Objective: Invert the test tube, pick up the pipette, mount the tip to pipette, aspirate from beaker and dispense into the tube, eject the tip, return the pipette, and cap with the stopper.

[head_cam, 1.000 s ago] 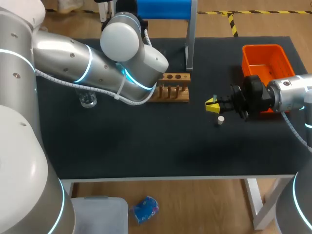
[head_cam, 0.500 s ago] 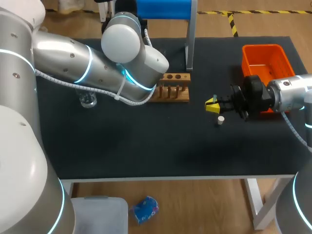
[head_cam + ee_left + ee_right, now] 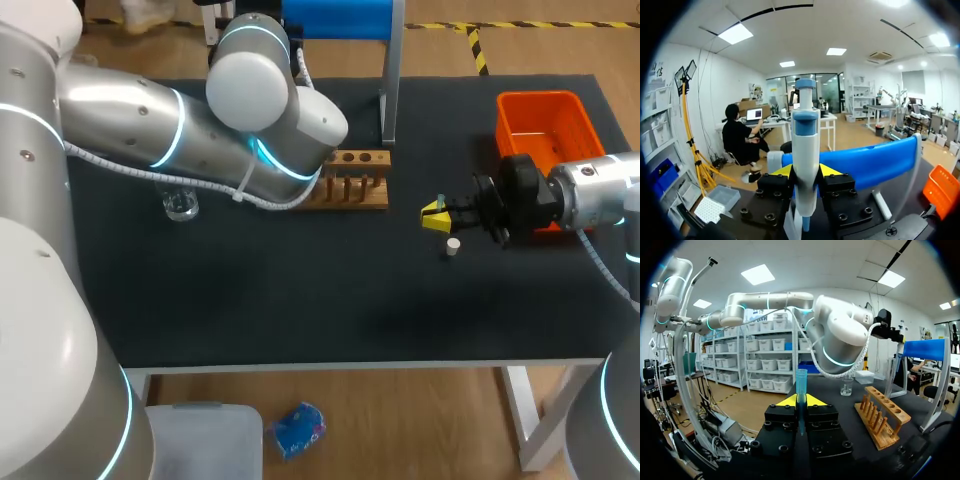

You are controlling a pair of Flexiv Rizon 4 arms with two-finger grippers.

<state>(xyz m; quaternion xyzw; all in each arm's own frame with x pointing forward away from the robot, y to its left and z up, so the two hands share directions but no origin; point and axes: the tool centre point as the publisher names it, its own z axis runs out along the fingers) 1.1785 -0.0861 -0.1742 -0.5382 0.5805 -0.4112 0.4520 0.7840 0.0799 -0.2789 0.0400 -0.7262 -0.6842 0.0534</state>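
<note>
Pipette: upright in the left gripper (image 3: 805, 171), at the table's (image 3: 300, 290) back edge by the blue stand (image 3: 335, 17). White body, blue bands.
Left jaws: clamped on the pipette (image 3: 805, 145) body from two sides.
Test tube: the test tube (image 3: 801, 385) stands upright in the right gripper (image 3: 801, 401), right of the table's middle. Jaws closed on its middle.
Stopper: the stopper (image 3: 453, 245) is on the table just beside the right gripper, toward the front edge.
Rack, beaker: wooden rack (image 3: 352, 182) back of centre. Beaker (image 3: 181, 206) toward the left edge.
Step in hand: judged to be taking up the pipette. Keep it vertical, lift straight until its lower end clears the stand, then travel. Grip firm, no twisting.
Not established: the pipette's lower end is cut off below the fingers. From above, the left gripper is hidden behind the left arm (image 3: 200, 130). Clearance from the stand cannot be told. No tip supply identified on the table.
</note>
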